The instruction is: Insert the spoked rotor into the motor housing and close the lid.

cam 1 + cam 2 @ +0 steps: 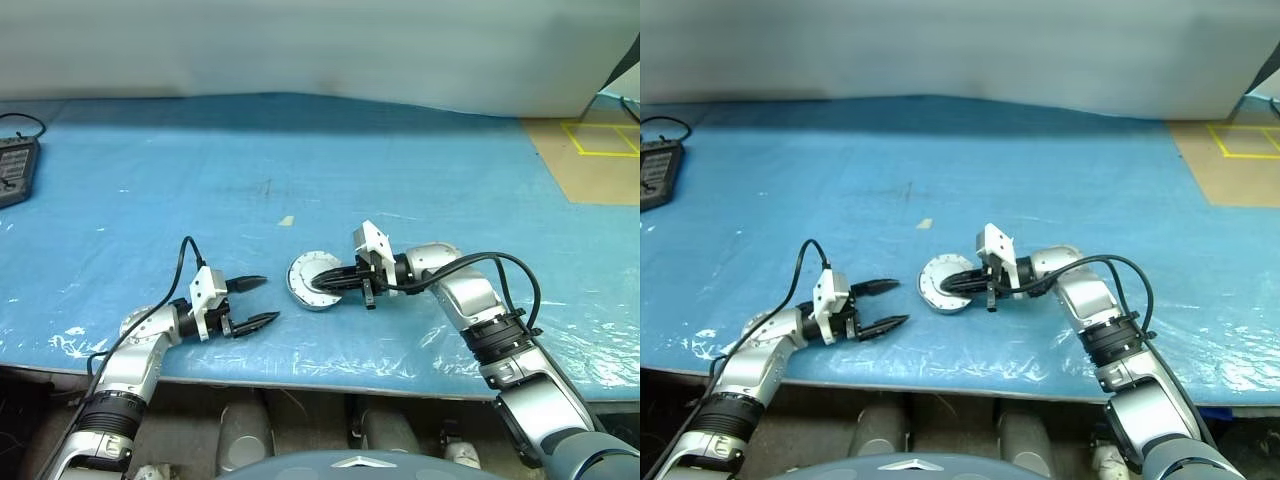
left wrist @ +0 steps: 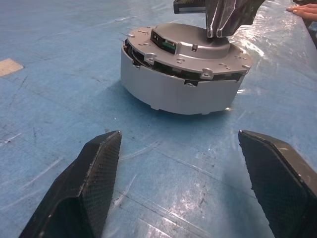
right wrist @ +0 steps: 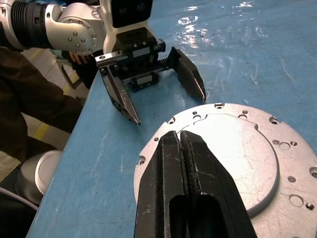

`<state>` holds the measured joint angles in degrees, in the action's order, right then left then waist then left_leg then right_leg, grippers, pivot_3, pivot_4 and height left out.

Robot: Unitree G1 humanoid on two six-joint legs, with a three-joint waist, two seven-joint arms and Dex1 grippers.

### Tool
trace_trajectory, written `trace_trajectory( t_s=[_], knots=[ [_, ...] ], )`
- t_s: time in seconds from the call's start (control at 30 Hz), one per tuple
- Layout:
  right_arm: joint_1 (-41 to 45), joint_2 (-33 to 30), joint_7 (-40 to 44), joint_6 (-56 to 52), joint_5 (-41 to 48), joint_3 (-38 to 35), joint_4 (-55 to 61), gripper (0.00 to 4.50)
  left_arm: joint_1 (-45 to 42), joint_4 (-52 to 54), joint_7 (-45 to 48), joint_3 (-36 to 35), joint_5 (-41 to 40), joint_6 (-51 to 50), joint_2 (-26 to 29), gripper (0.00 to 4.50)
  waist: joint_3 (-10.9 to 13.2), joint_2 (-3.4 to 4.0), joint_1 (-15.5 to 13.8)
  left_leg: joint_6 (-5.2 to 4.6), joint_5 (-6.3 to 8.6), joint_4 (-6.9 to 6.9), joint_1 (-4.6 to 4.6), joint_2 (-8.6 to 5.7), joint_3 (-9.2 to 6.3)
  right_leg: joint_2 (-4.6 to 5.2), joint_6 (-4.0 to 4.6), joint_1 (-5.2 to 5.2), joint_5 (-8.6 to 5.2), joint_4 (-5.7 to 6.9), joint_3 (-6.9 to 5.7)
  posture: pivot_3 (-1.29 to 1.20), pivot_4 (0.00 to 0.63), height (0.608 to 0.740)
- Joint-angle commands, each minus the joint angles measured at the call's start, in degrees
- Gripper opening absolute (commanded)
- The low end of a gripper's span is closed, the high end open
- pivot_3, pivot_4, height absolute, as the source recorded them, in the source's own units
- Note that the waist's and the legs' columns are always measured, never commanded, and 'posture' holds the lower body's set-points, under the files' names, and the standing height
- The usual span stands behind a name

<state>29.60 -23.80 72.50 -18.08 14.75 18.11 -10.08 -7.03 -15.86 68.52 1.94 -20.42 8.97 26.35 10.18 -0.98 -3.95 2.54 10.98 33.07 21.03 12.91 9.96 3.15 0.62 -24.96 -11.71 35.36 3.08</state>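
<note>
Lid point(image 2: 198, 47) on motor housing point(image 2: 173, 91), tilted, mid worktop point(image 1: 420, 180). R end effector point(image 3: 184, 148) shut, empty, atop lid. L end effector point(image 1: 255, 302) wide open, empty, beside. Press evenly, brace housing w/ L.

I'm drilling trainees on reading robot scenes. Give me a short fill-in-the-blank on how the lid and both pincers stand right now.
1. The lid sits on the ____.
2. The right pincer is ____, its tips over the lid.
3. The left pincer is ____, clear of the lid.
4. Everything rests on a ____ table cover.

Missing words: motor housing; shut; open; blue
</note>
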Motion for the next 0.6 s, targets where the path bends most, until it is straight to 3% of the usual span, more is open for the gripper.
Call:
trace_trajectory(
  t_s=[0.03,0.3,0.4,0.6],
  knots=[
    [-1.8,-1.1,-1.1,0.2,-3.2,2.0,-1.6,0.05,-0.1,0.2,0.5,-0.7,-0.5,1.0,0.2,3.99,-0.1,-0.01,0.0,0.00,0.00,0.00,-0.02,0.00,0.00,0.00,0.00,0.02,0.00,0.00,0.00,0.00,0.150,0.740],
    [2.0,3.4,-6.3,-0.6,4.2,-6.8,1.6,0.05,-0.4,-0.5,0.7,-0.5,-0.3,1.2,-0.1,3.99,-0.1,0.01,0.0,0.00,0.00,-0.03,0.10,-0.01,0.00,0.01,0.00,-0.11,0.00,0.00,0.02,0.00,0.150,0.740],
    [2.2,3.1,-5.9,1.2,2.9,-6.5,0.7,0.62,-0.7,-0.3,0.6,-0.3,-0.1,1.1,-0.3,3.99,-0.1,0.01,0.0,0.00,0.00,-0.07,0.16,-0.01,0.00,0.00,-0.01,-0.16,-0.01,-0.04,0.00,0.00,0.150,0.740],
    [0.8,2.5,-4.3,3.3,1.4,-5.0,-0.2,2.67,-0.6,0.4,0.5,-0.5,-0.1,0.5,-0.2,3.99,-0.1,0.01,0.0,0.03,-0.02,-0.16,0.29,-0.01,0.00,0.01,-0.02,-0.15,-0.01,-0.31,-0.05,0.00,0.150,0.740]
  ],
)
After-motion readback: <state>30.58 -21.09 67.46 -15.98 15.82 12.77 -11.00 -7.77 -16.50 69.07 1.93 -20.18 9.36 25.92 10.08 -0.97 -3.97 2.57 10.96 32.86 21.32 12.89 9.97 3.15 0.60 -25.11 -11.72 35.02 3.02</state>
